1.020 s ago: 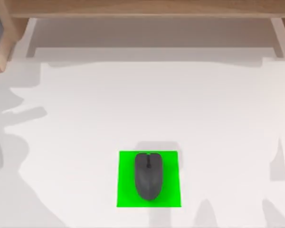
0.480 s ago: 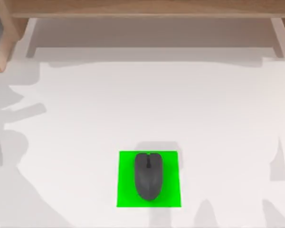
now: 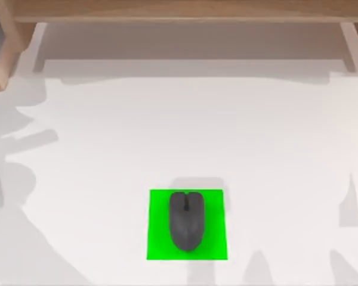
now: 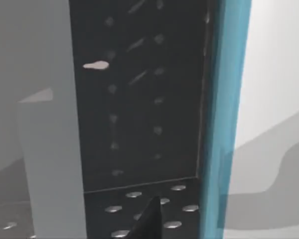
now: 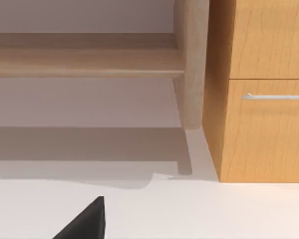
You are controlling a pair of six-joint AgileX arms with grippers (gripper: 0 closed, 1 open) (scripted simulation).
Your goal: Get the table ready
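Note:
The white table [image 3: 107,149] carries one bright green square [image 3: 158,238] near its front middle. A dark grey computer mouse [image 3: 186,220] lies on that square, its wheel end toward the back. A dark tip of my left gripper [image 4: 148,221] pokes into the left wrist view, close to a black perforated panel [image 4: 139,99] with a blue edge [image 4: 224,124]. A black tip of my right gripper [image 5: 87,221] hangs low over the table [image 5: 189,209], facing the wooden shelf.
A light-brown wooden shelf unit [image 3: 179,9] runs along the table's back edge, its post [image 5: 192,64] standing on the tabletop. Beside that post is a wooden cabinet [image 5: 264,139] with a metal drawer handle [image 5: 276,96]. Arm shadows fall on the table's left and right sides.
The shadows on the table's left side have shifted a little. The mouse and the green square have not moved.

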